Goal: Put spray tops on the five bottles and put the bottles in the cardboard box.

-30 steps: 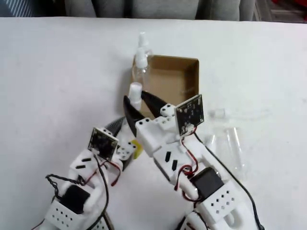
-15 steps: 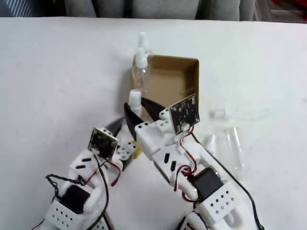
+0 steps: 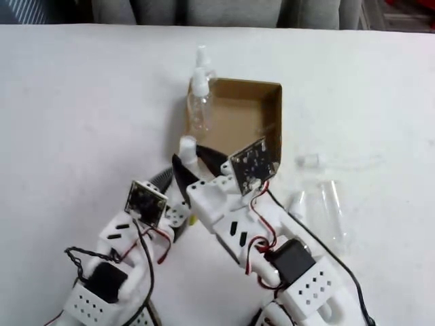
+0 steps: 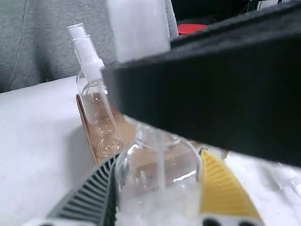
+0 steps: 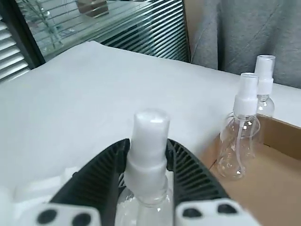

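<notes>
- Table (image 3: 81, 102): white surface carrying every item below
- My left gripper (image 4: 157, 188): lower left of centre in the high view. My grey and yellow fingers are closed on either side of a clear bottle, gripping its body.
- Bottle (image 4: 155, 162): clear and upright between those two fingers, near the lower left corner of the cardboard box in the high view. A thin tube runs down inside it from the neck.
- Spray top (image 5: 149, 136): white, sitting on that bottle's neck. I cannot tell whether it is fully seated.
- My right gripper (image 5: 148, 148): centre of the high view, reaching in from the lower right. My two black ribbed fingers are drawn in narrow and clamp the spray top by its collar, directly above my left gripper.
- Two topped bottles (image 3: 199, 102): clear with white sprayers, both upright, one behind the other at the box's left wall, upper centre of the high view. I cannot tell whether either stands inside the box or just beside it.
- Cardboard box (image 3: 245, 84): brown, open at the top, just right of the topped bottles, with its floor showing
- Loose bottles (image 3: 333, 207): clear, without tops, lying on the table at right of the high view, close to the box
</notes>
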### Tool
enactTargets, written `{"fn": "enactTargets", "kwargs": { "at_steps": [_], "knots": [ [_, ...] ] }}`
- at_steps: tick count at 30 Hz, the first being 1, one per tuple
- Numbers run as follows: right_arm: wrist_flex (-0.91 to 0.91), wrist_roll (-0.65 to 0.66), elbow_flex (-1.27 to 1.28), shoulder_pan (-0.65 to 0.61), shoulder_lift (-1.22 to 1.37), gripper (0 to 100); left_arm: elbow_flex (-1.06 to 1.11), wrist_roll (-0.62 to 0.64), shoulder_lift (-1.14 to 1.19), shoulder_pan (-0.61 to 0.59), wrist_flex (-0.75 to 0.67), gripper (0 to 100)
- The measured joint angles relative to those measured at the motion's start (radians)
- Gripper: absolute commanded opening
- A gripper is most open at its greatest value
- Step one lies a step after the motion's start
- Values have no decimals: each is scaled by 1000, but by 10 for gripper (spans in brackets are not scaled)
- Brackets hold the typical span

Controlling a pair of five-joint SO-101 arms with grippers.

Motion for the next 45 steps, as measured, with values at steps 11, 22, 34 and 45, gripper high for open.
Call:
{"fn": "enactTargets", "kwargs": {
  "at_steps": [11, 22, 34, 45],
  "knots": [
    [43, 12, 0, -26, 2, 181, 0, -2, 0, 0, 0, 22],
    [219, 17, -115, 6, 2, 284, 0, -2, 0, 0, 0, 22],
    [276, 17, -161, 40, -94, 33, 0, -2, 0, 0, 0, 22],
    [190, 94, -198, 78, -87, 15, 0, -2, 0, 0, 0, 22]
  ]
}}
